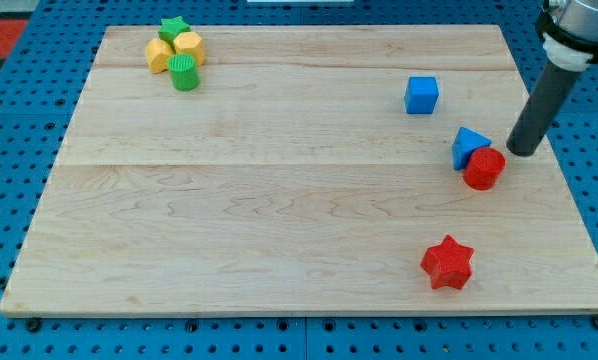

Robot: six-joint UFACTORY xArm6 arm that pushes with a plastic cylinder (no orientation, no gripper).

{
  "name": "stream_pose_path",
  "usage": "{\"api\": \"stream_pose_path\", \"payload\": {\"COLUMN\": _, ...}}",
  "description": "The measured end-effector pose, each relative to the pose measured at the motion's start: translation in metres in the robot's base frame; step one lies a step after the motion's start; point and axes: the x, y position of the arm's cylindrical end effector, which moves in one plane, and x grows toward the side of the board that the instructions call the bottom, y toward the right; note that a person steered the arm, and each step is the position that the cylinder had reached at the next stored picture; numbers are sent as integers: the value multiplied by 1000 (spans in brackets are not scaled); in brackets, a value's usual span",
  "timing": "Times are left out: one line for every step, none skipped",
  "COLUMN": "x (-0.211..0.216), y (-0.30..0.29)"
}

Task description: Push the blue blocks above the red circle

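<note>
My tip rests on the pale wooden board at the right, just right of the blue triangular block — it has no fingers to open or close. That block touches the red cylinder; the blue cube sits farther back-left. A red star block lies near; yellow and green blocks cluster far left.

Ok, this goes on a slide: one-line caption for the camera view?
My tip sits right of the red circle, which touches the blue triangle; blue cube above.
</note>
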Motion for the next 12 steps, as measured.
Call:
{"api": "stream_pose_path", "payload": {"x": 7, "y": -45}}
{"api": "stream_pose_path", "payload": {"x": 1, "y": -28}}
{"api": "stream_pose_path", "payload": {"x": -9, "y": -45}}
{"api": "stream_pose_path", "payload": {"x": -34, "y": -30}}
{"api": "stream_pose_path", "payload": {"x": -81, "y": -30}}
{"api": "stream_pose_path", "payload": {"x": -145, "y": -30}}
{"api": "stream_pose_path", "payload": {"x": -111, "y": -77}}
{"api": "stream_pose_path", "payload": {"x": -107, "y": -80}}
{"api": "stream_pose_path", "payload": {"x": -103, "y": -144}}
{"api": "stream_pose_path", "payload": {"x": -100, "y": -186}}
{"api": "stream_pose_path", "payload": {"x": -52, "y": -179}}
{"api": "stream_pose_path", "payload": {"x": -43, "y": -182}}
